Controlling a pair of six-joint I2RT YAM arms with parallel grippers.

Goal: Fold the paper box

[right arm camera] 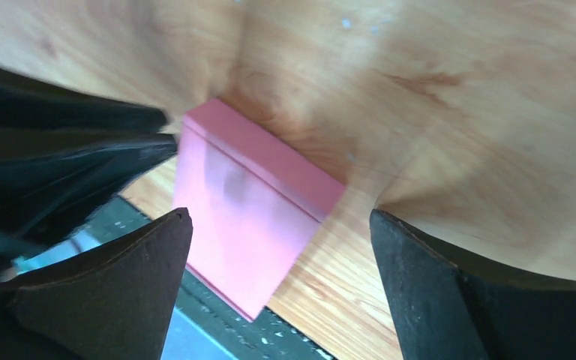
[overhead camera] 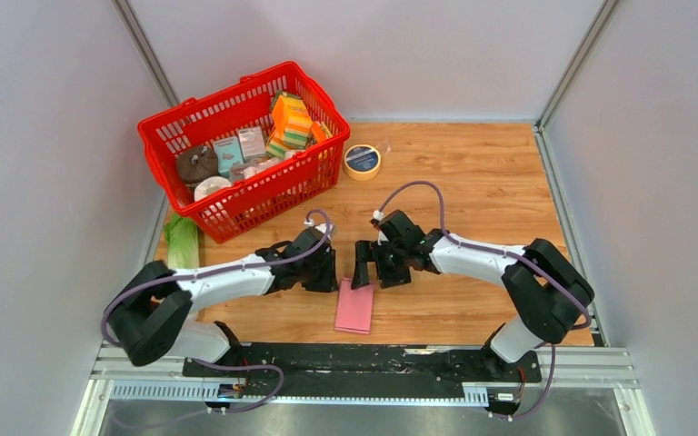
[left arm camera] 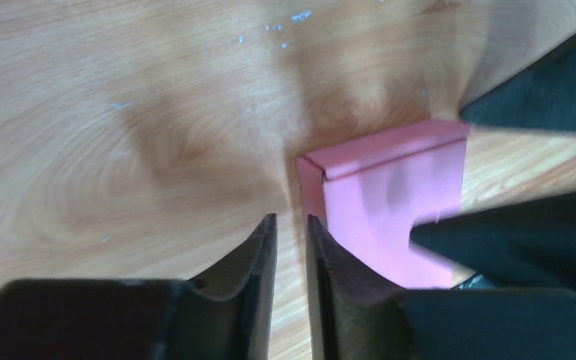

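Note:
The pink paper box (overhead camera: 355, 307) lies flat on the wooden table near the front edge, as a slim closed rectangle with a folded flap along its far end. It also shows in the left wrist view (left arm camera: 390, 195) and the right wrist view (right arm camera: 247, 202). My left gripper (overhead camera: 327, 278) hovers just left of the box's far end; its jaws (left arm camera: 291, 219) are almost together with only bare wood in the slit. My right gripper (overhead camera: 374, 272) hangs above the box's far end, open wide and empty (right arm camera: 281, 216).
A red basket (overhead camera: 236, 195) with striped packs and small cartons stands at the back left. A tape roll (overhead camera: 363, 161) lies beside it. A green item (overhead camera: 182, 241) lies by the left wall. The black rail (overhead camera: 373, 359) runs along the front edge.

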